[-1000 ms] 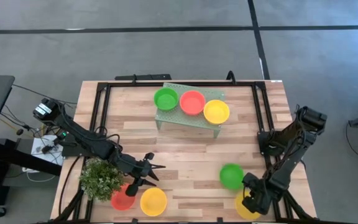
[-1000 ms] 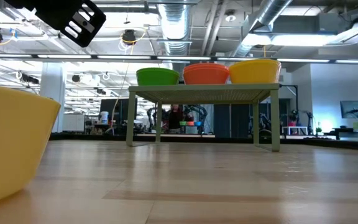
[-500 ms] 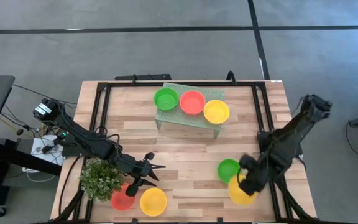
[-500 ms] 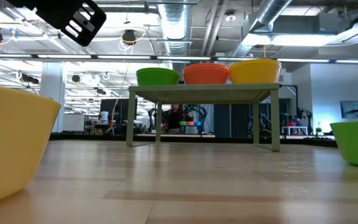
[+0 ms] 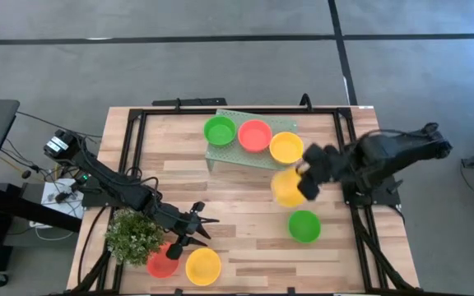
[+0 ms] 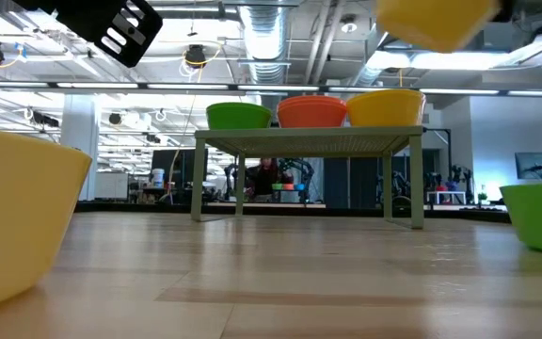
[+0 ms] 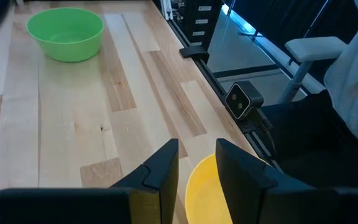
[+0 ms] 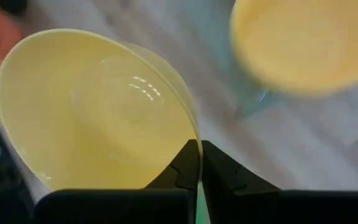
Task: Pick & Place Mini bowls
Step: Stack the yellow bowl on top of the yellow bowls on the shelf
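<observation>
Right gripper (image 5: 305, 178): hanging above the table at about 3 o'clock from its centre, its fingers (image 8: 190, 163) pinching the rim of a yellow bowl (image 5: 287, 188); in the low view that bowl (image 6: 433, 21) is showing high above the rack.
Left gripper (image 5: 202, 219): waiting at about 7 o'clock over the table, fingers (image 7: 166, 163) standing slightly parted with nothing between them, a second yellow bowl (image 7: 217, 192) lying just under them.
Rack (image 5: 229, 155): pale green, perforated, standing on legs at 12 o'clock; it is carrying three bowls in a row: green (image 5: 219, 131), red (image 5: 254, 135), yellow (image 5: 286, 148).
Loose green bowl (image 5: 304, 226): sitting on the wood at about 5 o'clock, apart from the others.
Bowls at 7 o'clock: a red one (image 5: 163, 263) and the yellow one (image 5: 203, 266) lying side by side near the front edge.
Plant (image 5: 132, 235): small and bushy, standing just beside the red bowl at 8 o'clock.
Surface: table (image 5: 245, 194) of pale wooden planks, edged by a black metal frame (image 5: 134, 131).
Room: grey floor around the table; the low view is showing ceiling ducts (image 6: 264, 26), strip lights and distant equipment behind the rack.
</observation>
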`<state>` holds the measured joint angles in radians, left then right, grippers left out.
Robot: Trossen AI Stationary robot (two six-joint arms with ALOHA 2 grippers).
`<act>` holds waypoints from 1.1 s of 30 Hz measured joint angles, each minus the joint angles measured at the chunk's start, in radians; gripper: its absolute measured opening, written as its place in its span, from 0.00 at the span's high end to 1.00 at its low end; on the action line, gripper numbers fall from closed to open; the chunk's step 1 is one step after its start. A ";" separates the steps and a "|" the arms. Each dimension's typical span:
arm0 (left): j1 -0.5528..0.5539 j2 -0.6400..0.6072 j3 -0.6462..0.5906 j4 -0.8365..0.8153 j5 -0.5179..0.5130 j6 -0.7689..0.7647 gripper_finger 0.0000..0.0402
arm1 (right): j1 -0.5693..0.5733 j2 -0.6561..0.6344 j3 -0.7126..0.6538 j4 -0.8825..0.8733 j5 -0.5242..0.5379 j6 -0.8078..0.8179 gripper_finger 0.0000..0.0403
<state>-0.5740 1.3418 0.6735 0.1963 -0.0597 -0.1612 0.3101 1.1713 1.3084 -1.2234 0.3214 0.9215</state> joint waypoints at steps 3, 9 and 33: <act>0.000 0.000 0.000 0.000 0.000 0.000 0.73 | -0.107 0.000 0.055 0.000 0.021 -0.064 0.99; 0.000 0.000 0.000 0.003 0.000 0.000 0.73 | -0.338 0.010 0.096 -0.050 0.025 -0.113 0.99; 0.000 0.000 0.000 0.007 0.000 0.026 0.73 | -0.657 0.218 0.095 -0.122 -0.235 -0.425 0.96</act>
<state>-0.5739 1.3418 0.6735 0.2035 -0.0597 -0.1349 -0.3464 1.3896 1.4033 -1.3456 0.0860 0.4969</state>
